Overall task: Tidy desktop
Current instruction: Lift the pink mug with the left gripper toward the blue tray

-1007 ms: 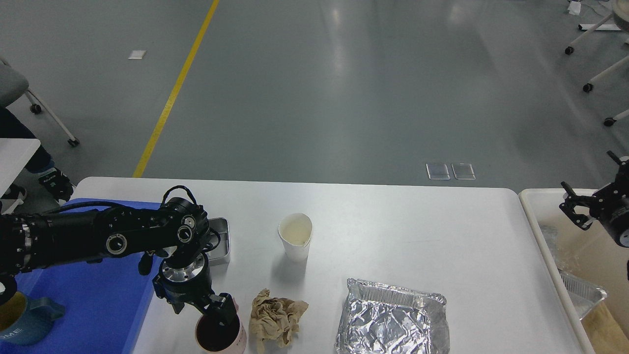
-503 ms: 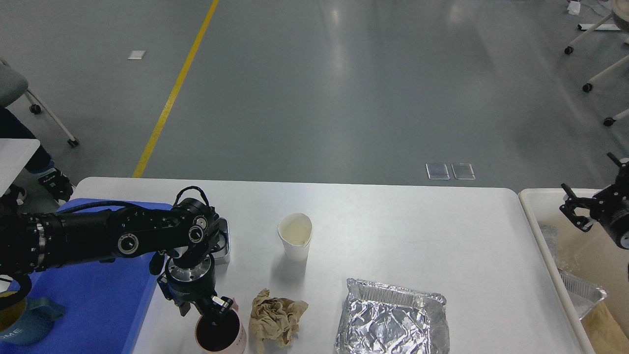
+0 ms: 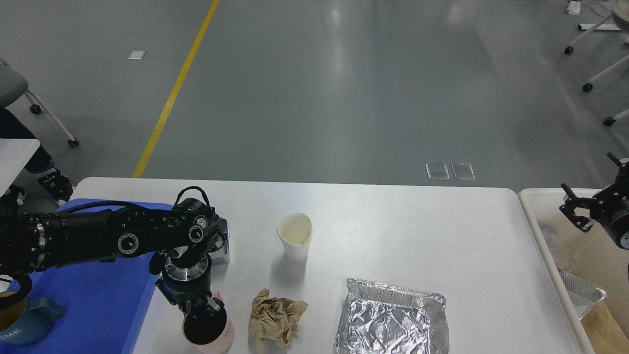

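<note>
The white desktop (image 3: 417, 236) holds a pink cup (image 3: 209, 333) with a dark inside at the front left. Beside it lie a crumpled brown paper (image 3: 276, 318), a white paper cup (image 3: 295, 237) and a foil tray (image 3: 390, 319). My left gripper (image 3: 202, 309) points down and is shut on the pink cup's far rim, one finger inside it. My right gripper (image 3: 573, 214) is open and empty, held above the cream bin (image 3: 535, 221) at the right edge.
A blue tray (image 3: 88, 300) at the left holds a blue mug (image 3: 22, 322). A small metal tin (image 3: 222, 241) sits behind my left wrist. A foil container (image 3: 582, 291) lies in the cream bin. Chairs stand on the floor beyond.
My left gripper closed on the pink cup's rim and drew it left, toward the blue tray. The right arm has barely moved.
</note>
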Robot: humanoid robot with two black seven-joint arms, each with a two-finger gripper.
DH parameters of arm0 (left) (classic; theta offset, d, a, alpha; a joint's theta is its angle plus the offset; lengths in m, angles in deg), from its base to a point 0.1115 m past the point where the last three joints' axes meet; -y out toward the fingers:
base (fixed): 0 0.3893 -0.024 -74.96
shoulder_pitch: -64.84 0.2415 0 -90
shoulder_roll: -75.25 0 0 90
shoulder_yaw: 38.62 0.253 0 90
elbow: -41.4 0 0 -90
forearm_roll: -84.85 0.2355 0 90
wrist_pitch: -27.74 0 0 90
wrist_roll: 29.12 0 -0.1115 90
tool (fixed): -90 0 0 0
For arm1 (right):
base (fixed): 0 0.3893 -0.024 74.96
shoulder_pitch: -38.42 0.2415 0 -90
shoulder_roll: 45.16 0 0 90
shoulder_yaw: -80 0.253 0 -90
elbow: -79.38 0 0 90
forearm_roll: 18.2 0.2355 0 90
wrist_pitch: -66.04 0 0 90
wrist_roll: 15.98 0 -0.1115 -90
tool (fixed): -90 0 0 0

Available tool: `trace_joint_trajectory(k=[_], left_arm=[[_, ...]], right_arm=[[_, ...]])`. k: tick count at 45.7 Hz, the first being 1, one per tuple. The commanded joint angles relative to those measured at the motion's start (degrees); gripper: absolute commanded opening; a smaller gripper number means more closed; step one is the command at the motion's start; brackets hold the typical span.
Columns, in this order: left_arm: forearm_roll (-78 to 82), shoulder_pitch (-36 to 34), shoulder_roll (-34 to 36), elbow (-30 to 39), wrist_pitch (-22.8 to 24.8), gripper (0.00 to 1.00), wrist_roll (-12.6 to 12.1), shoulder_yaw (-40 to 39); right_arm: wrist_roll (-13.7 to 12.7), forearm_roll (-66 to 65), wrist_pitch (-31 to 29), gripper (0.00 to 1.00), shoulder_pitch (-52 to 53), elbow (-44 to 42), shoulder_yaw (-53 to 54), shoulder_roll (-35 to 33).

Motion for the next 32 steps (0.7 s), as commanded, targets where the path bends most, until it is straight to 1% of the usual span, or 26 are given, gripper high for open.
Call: trace_joint_trajectory(k=[1, 7, 15, 23, 26, 32], left_arm=[[0.1, -0.2, 0.2, 0.1, -0.3, 0.0, -0.7, -0.4], [0.1, -0.3, 0.5, 0.2, -2.7, 0.0, -0.8, -1.3], [0.1, -0.9, 1.1, 0.1, -3.4, 0.0, -0.8, -3.9], [0.1, -1.1, 1.7, -0.1, -3.7, 0.0, -0.6, -11.1], [0.1, -1.1, 3.4, -0.1, -3.8, 0.0, -0.4, -13.6], [-0.6, -1.0, 7.6, 0.0, -2.9, 0.0, -0.2, -22.0]], right_arm=[[0.0, 0.0, 0.0, 1.0, 0.0, 0.0, 0.0, 0.0], [0.0, 0.0, 0.0, 1.0, -0.2, -0.2, 0.0, -0.1], [0.1, 0.0, 0.0, 1.0, -0.4, 0.0, 0.0, 0.0], [0.0, 0.0, 0.0, 1.0, -0.4, 0.0, -0.1, 0.0], [0.0, 0.0, 0.0, 1.0, -0.4, 0.0, -0.1, -0.1], [0.0, -0.1, -0.1, 1.0, -0.4, -0.2, -0.1, -0.3]])
